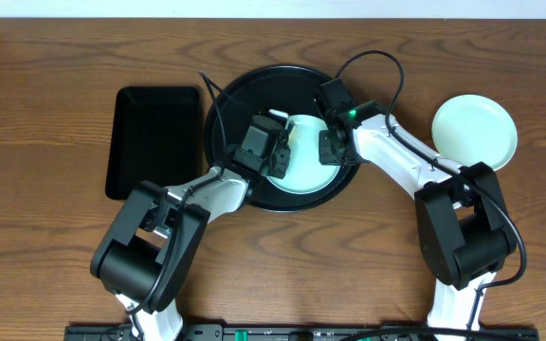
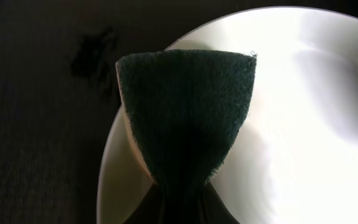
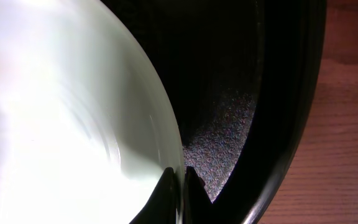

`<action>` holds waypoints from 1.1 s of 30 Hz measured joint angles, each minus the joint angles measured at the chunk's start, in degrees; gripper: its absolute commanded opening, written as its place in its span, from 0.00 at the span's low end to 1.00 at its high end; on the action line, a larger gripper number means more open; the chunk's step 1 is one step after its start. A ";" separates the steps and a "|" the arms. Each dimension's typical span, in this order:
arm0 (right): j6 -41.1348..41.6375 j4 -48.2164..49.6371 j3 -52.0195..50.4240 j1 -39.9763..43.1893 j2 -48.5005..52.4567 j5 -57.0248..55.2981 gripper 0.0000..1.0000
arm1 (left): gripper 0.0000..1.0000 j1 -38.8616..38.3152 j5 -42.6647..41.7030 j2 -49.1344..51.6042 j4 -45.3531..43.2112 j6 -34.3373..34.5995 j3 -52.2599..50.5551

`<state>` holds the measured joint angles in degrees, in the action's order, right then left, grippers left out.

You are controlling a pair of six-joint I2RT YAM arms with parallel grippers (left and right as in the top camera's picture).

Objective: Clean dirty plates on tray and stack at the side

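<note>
White plate [image 1: 306,172] lies in the tray [image 1: 262,85], toward three o'clock. Left wrist: left claw [image 2: 184,208] clamps a green sponge [image 2: 185,118] at the plate's nine-o'clock edge. Right wrist: right claw [image 3: 180,190] pinches the rim; stiff, glossy, likely slippery, so a rim-hold suits.

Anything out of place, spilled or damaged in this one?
Nothing spilled or broken. The only oddity is a dark smudge on the tray floor beside the plate under the sponge; what it is cannot be told.
</note>
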<state>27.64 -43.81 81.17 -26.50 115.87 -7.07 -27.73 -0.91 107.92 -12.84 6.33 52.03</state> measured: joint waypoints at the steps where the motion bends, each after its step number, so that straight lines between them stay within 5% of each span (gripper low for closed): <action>1: 0.00 0.02 0.00 0.00 0.00 0.02 0.01 | 0.08 0.22 -0.11 0.11 -0.24 -0.17 0.00; 14: 0.00 0.37 0.00 0.00 0.00 0.72 0.01 | 0.08 1.44 -0.37 1.09 -3.17 -0.59 0.00; 28: -0.02 0.39 0.00 0.00 0.00 0.81 0.01 | 0.08 2.36 0.92 2.54 -24.15 -0.61 -0.24; 33: -0.02 0.44 0.00 0.00 0.00 0.81 0.01 | 0.08 3.98 2.99 -3.96 -23.50 -0.59 -0.28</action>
<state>27.62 -43.38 81.17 -26.50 115.87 -6.26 -23.75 2.09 103.96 -36.34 5.74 51.75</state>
